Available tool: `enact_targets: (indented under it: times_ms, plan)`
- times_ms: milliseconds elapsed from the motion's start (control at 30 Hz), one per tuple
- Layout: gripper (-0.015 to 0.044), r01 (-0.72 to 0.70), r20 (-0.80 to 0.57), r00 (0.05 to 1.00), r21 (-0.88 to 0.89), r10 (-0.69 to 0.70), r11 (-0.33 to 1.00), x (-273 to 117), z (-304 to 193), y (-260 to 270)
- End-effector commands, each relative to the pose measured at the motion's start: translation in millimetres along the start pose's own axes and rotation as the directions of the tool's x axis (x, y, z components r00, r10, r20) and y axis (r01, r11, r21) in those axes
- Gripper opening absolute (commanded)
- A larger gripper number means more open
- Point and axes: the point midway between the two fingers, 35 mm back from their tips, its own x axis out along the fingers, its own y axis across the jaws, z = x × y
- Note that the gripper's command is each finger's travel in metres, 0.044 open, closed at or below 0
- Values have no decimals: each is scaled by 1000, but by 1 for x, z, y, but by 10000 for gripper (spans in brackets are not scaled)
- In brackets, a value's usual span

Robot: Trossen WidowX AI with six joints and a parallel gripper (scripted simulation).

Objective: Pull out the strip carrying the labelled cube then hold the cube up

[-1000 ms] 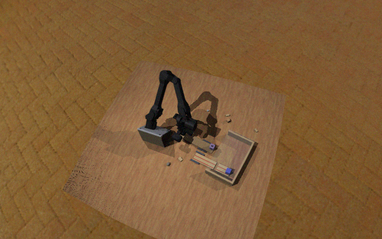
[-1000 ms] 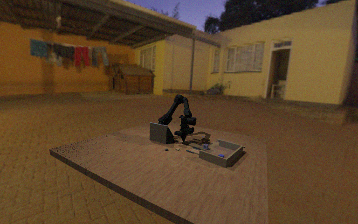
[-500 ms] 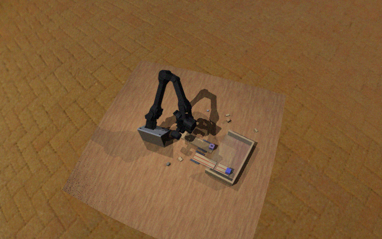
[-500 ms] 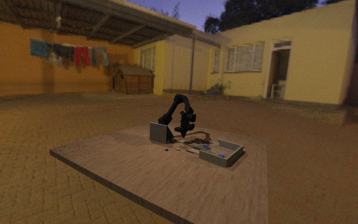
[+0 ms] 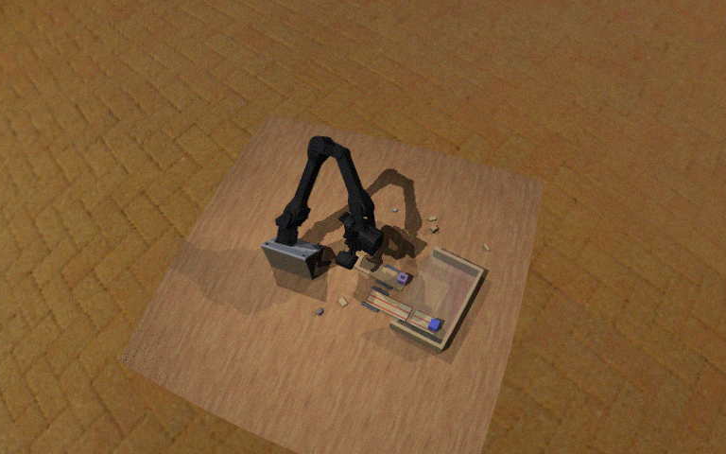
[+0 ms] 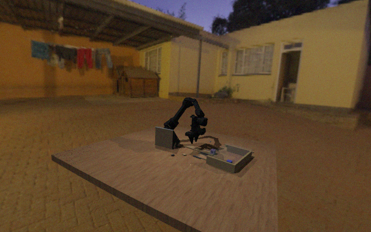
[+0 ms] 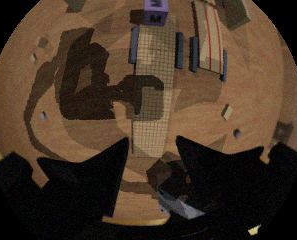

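Note:
A checked strip (image 5: 362, 264) (image 7: 150, 132) lies on the table between dark blue rails, its near end toward the arm. A purple cube (image 5: 403, 278) (image 6: 212, 151) (image 7: 155, 12) marked "M" sits on its far end. A cream strip with red lines (image 5: 388, 305) (image 7: 210, 35) lies beside it. A gap crosses this strip before its far piece, which carries a blue cube (image 5: 434, 324) (image 6: 229, 161). My gripper (image 6: 193, 141) (image 7: 152, 140) is open and empty, above the table by the checked strip's near end. Its fingertips are hidden in the top view.
A low-walled enclosure (image 5: 469, 297) (image 6: 220, 164) surrounds the far side, open toward the arm. The blue cube is inside near a side wall. Small wooden bits and pebbles lie on both sides of the strips. The arm's grey base block (image 5: 289, 261) (image 6: 164, 137) stands behind the gripper.

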Motion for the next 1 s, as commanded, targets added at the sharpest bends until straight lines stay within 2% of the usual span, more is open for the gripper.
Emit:
enact_targets:
  times_ms: [0,67,967]
  plan:
    - [394,1,0,1000,-8,-1,1000,-2,16,-1]
    - [440,1,0,1000,-8,-1,1000,-3,22,-1]
    - [440,1,4,1000,-12,-1,1000,-14,110,-6]
